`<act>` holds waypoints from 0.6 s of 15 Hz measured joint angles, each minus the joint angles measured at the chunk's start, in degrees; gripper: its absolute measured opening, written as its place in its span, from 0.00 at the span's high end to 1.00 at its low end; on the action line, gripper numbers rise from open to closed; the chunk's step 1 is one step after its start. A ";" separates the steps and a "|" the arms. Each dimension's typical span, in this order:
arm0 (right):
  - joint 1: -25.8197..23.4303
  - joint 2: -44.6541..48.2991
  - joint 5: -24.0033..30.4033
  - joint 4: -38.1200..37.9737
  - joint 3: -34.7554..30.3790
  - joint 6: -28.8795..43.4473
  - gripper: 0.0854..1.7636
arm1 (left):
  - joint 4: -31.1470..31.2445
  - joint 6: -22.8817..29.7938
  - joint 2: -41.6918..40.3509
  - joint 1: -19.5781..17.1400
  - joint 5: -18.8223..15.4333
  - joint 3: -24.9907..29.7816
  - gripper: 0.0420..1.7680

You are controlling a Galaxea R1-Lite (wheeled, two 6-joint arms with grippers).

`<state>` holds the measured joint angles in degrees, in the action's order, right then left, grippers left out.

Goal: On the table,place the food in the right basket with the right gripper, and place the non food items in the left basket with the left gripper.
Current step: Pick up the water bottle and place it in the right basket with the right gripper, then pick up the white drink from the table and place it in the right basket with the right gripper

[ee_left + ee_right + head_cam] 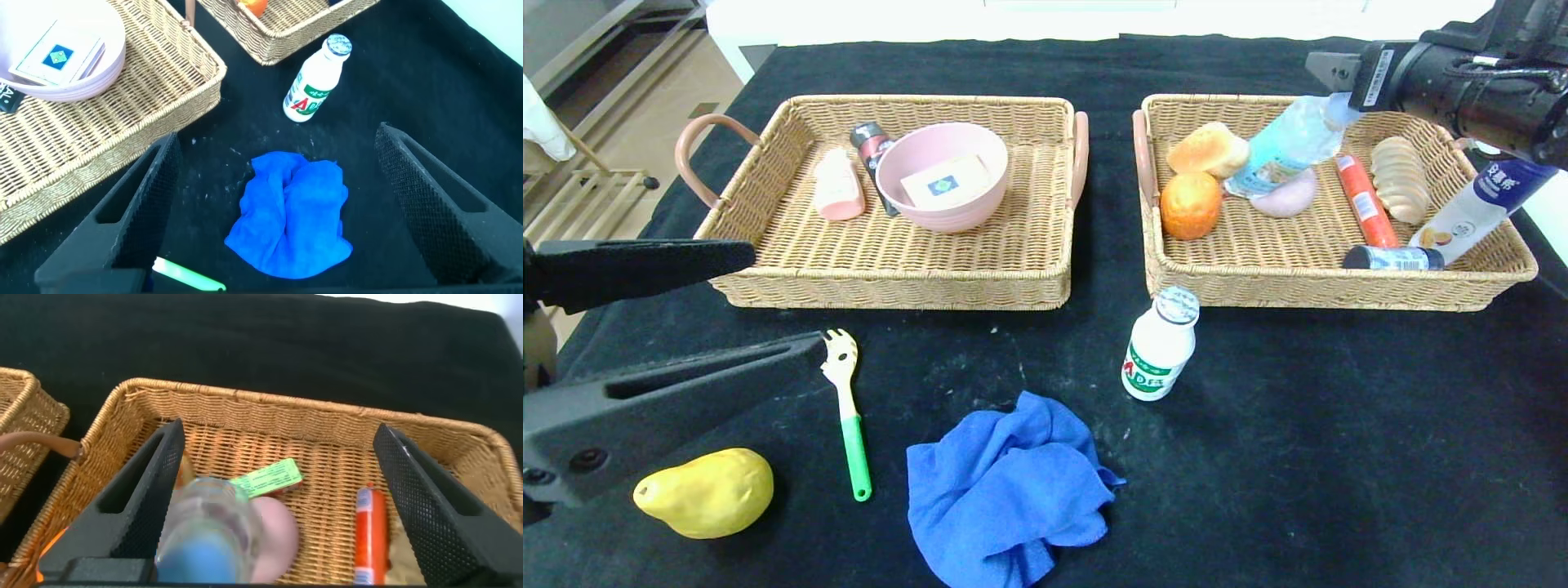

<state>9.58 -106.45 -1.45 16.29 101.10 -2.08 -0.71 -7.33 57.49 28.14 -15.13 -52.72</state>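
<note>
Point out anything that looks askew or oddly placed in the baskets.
In the right basket, the clear water bottle leans tilted across other food, under the open right gripper. The white bottle rests slanted against the basket's wall. The left basket looks tidy.

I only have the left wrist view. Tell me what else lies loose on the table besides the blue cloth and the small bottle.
Observer: A yellow pear lies near the left end effector.
Operator: Give me the fork's whole layout.
Observer: The fork lies between the pear and the blue cloth, tines toward the left basket.
Operator: Report the other arm.
Observer: The right end effector is open over the right basket, beside a tilted water bottle.
</note>
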 joint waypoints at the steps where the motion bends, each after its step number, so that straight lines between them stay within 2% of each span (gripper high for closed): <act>1: -0.09 0.68 -0.02 -0.48 -0.05 0.00 0.05 | 0.00 -0.02 0.00 0.00 0.00 0.00 0.03; 9: 0.11 6.28 1.16 -4.11 -3.83 0.02 0.04 | -0.13 0.00 0.00 0.00 0.09 0.00 0.03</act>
<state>9.69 -100.17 -0.29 12.18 97.27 -2.06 -0.84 -7.33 57.49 28.14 -15.04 -52.72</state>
